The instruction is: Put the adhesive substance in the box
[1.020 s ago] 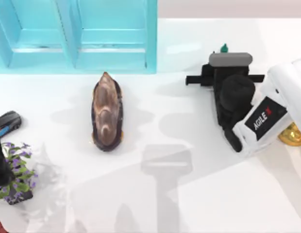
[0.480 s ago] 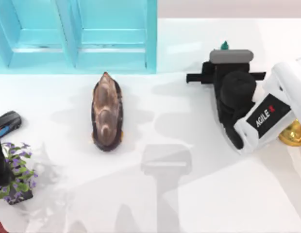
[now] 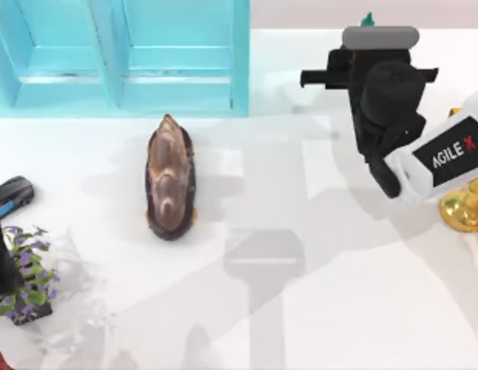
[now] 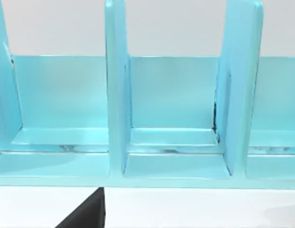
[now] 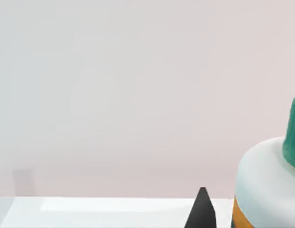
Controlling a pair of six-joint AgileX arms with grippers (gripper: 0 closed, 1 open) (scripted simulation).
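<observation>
Risk: our right gripper (image 3: 368, 29) at one o'clock holds the glue bottle (image 5: 269, 183), finger state unclear; it may slip short of the box (image 3: 119, 58).

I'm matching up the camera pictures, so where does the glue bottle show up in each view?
Top view: the glue bottle's green cap peeks out at the far edge, right side, above the right gripper.
Left wrist view: not in it; the blue box is there.
Right wrist view: glue bottle close up at the picture's edge.
Shared landmark: the white table.
</observation>
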